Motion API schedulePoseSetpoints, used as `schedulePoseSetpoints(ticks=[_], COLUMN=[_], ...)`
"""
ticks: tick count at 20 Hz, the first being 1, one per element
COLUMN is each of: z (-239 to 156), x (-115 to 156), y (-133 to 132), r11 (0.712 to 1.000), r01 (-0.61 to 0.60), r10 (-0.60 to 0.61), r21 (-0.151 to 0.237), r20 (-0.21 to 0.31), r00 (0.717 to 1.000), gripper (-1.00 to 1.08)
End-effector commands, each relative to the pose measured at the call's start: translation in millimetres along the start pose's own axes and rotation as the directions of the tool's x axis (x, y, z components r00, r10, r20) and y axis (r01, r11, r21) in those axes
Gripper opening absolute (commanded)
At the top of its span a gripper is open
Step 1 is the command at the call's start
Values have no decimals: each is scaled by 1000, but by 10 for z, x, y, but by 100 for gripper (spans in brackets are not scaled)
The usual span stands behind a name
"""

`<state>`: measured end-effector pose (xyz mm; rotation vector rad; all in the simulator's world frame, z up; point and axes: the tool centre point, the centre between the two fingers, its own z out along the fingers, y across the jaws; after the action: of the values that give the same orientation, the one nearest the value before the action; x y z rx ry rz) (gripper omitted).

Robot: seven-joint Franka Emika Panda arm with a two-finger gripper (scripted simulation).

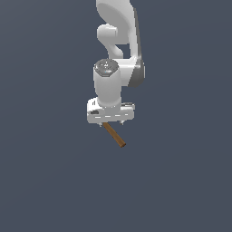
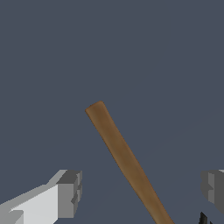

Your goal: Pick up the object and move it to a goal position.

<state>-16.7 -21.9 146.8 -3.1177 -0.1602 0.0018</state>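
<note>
One hammer (image 2: 124,159) lying diagonally between the spread, empty fingers (image 2: 70,192) of the gripper (image 1: 110,123), handle poking out below toward the exterior view's right; pre-grasp step, next calling for lowering and clamping the handle.

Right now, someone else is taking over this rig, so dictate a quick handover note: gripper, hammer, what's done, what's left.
Gripper: open, fingers spread on either side of the handle, not touching it in the wrist view.
Small claw hammer with straight brown wooden handle: directly under the gripper, handle sticking out toward the exterior view's lower right; only a sliver of its black head shows in the wrist view.
Done: arm positioned over the hammer.
Left: close on the handle, lift, carry to the goal. No goal marker is visible in either view.
</note>
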Motion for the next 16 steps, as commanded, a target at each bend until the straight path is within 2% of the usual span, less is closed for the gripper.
schedulePoseSetpoints(ticks=[1, 7, 16], z=[97, 367, 669], x=[-73, -304, -617], y=[73, 262, 451], r11=[999, 985, 946], r01=[43, 171, 325], r10=[-43, -171, -325], r21=[-4, -12, -17], r20=[0, 2, 6], r00=[999, 985, 946], gripper=[100, 100, 100])
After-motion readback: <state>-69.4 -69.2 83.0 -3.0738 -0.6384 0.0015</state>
